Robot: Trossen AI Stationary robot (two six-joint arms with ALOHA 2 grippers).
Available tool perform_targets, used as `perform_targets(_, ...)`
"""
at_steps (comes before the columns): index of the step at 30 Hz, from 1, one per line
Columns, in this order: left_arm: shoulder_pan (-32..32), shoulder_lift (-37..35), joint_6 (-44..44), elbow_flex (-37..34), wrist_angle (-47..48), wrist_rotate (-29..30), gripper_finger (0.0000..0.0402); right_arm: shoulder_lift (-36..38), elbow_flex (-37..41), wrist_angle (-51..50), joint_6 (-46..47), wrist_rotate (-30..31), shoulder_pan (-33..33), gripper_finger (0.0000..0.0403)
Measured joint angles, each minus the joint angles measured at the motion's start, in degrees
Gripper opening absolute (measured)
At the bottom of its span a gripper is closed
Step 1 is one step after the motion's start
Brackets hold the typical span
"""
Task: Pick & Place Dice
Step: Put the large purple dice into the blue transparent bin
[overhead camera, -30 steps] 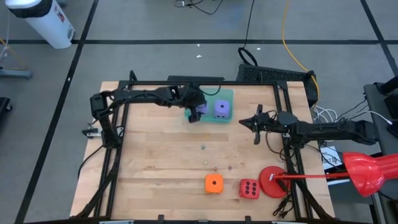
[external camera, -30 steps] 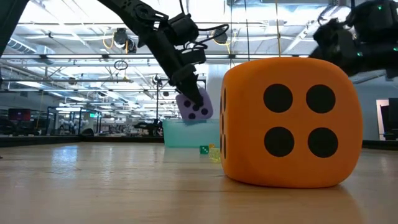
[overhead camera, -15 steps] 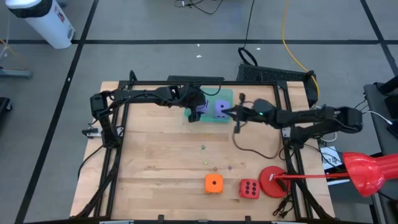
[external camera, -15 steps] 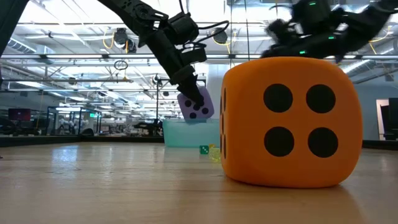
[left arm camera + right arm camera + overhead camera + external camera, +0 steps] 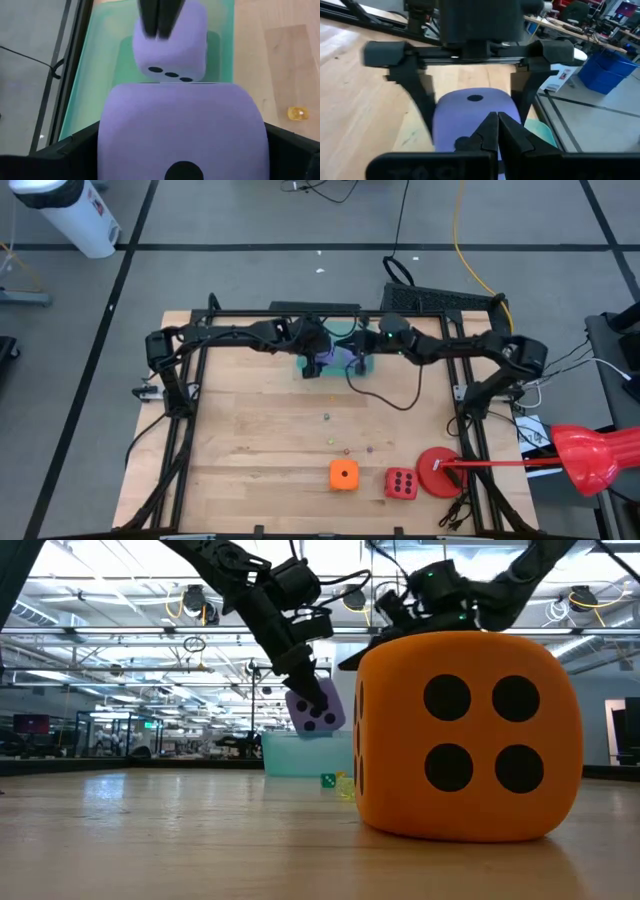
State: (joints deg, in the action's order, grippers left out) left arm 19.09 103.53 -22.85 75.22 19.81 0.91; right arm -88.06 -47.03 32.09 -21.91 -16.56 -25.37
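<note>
We judge the lavender die (image 5: 314, 710) light and compressible. The left pincer (image 5: 316, 360) spans its opposite flat faces, spread wide; right pincer (image 5: 357, 362) shut, empty.

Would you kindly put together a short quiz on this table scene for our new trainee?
1. True or false: the left hand holds a purple die above the green tray.
2. Which die lies nearest the red disc? A) the orange die B) the red die C) a purple one
3. Fill in: the right hand, its fingers shut, is over the second purple die, which lies in the ____.
Key: 1 true; 2 B; 3 tray.
</note>
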Motion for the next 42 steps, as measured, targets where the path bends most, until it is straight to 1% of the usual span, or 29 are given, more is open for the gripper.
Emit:
perform_targets(4, 0.01, 0.00, 0.00, 0.00, -0.10, -1.10, 0.0398, -3.21, -2.61, 0.51, -0.46, -4.15, -0.19, 0.0000)
perform_targets(9, -0.16, 0.00, -0.48, 0.00, -0.08, -1.27, 0.0397, -7.89, -5.45, 1.39, -0.52, -4.43, -0.16, 0.0000)
perform_targets(15, -1.30, 0.00, -1.14, -0.17, 0.68, -0.20, 0.0397, -11.06, -6.64, 1.74, 0.30, -4.64, -0.52, 0.0000)
perform_targets(25, -1.92, -0.02, -2.54, -0.24, -2.36, 0.83, 0.0397, -11.83, -6.71, -1.11, 1.01, -3.19, -0.57, 0.0000)
perform_targets(37, -1.96, -2.02, -2.49, -0.24, -1.11, 1.29, 0.0399, -11.90, -6.71, -4.07, 2.84, -3.86, -1.48, 0.0000)
perform_targets(42, -1.73, -2.70, 0.01, -0.24, -0.80, 2.12, 0.0399, -11.94, -6.63, -4.09, 3.33, -3.56, -1.50, 0.0000)
